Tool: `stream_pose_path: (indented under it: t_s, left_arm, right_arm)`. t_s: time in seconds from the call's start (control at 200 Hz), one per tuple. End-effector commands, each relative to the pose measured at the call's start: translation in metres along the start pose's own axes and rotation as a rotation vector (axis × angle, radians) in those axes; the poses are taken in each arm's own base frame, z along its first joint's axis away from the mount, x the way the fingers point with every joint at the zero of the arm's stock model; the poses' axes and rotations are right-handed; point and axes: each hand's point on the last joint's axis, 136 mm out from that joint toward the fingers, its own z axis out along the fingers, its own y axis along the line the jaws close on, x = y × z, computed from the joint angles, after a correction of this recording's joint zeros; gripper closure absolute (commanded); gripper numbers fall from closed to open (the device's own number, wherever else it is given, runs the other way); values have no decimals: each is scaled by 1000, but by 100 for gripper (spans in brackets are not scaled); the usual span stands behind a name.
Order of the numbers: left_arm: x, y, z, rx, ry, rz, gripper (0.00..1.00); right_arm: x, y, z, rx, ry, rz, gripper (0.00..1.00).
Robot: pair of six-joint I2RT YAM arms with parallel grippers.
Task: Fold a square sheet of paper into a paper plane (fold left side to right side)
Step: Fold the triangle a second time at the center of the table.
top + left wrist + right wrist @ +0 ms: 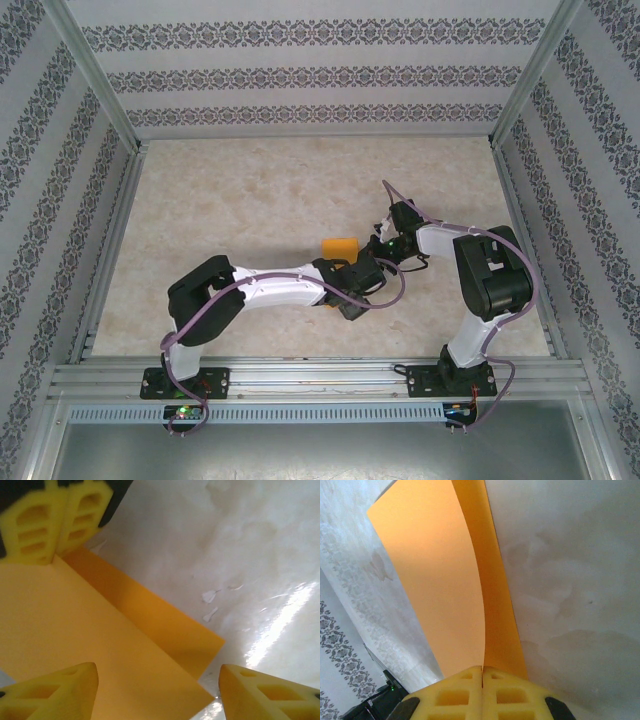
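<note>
My left jaws stand spread, their yellow pads (60,690) hanging low over the square sheet of paper (75,630) with nothing gripped between them. My right jaws are pressed together, pads (482,692) nipping the sheet's edge, which runs straight into their seam. The sheet lies doubled near the middle of the tabletop (250,200). From my left wrist, a darker strip of the under layer shows toward 2 o'clock, and the right pads sit at 11 o'clock on the upper layer's corner. From my right wrist that upper layer bows upward, so I judge the crease is not yet set. To do this well, the right pinch should serve as anchor while my left pads come down flat and sweep along the fold away from it, without dragging the edges out of line. My two wrists crowd each other over the sheet, the likeliest hindrance. Small white flecks (210,597) dot the tabletop at 3 o'clock, and the patterned walls (300,75) stand well apart.
</note>
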Motion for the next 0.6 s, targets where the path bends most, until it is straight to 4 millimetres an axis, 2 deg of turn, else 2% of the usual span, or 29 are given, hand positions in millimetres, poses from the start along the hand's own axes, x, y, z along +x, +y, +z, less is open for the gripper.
stream_pose_path:
  t_s: [0.0,0.155,0.265,0.325,0.475,0.595]
  left_arm:
    - [0,4,-3,-38,27,31,41]
    - [-6,-1,-9,-3,-1,19,59]
    - [-5,1,-12,1,-5,12,80]
    - [-5,3,-13,7,-12,-5,87]
    - [-8,8,-20,51,-32,-65,97]
    - [-10,10,-26,108,-55,-125,99]
  right_arm:
    - [-3,2,-5,-1,-12,10,100]
    - [-4,0,-5,8,-13,10,100]
    - [-5,2,-6,11,-19,2,100]
    - [-7,4,-7,10,-23,-5,99]
    - [-13,13,-13,-2,-45,-49,92]
    - [-20,22,-26,-8,-99,-95,79]
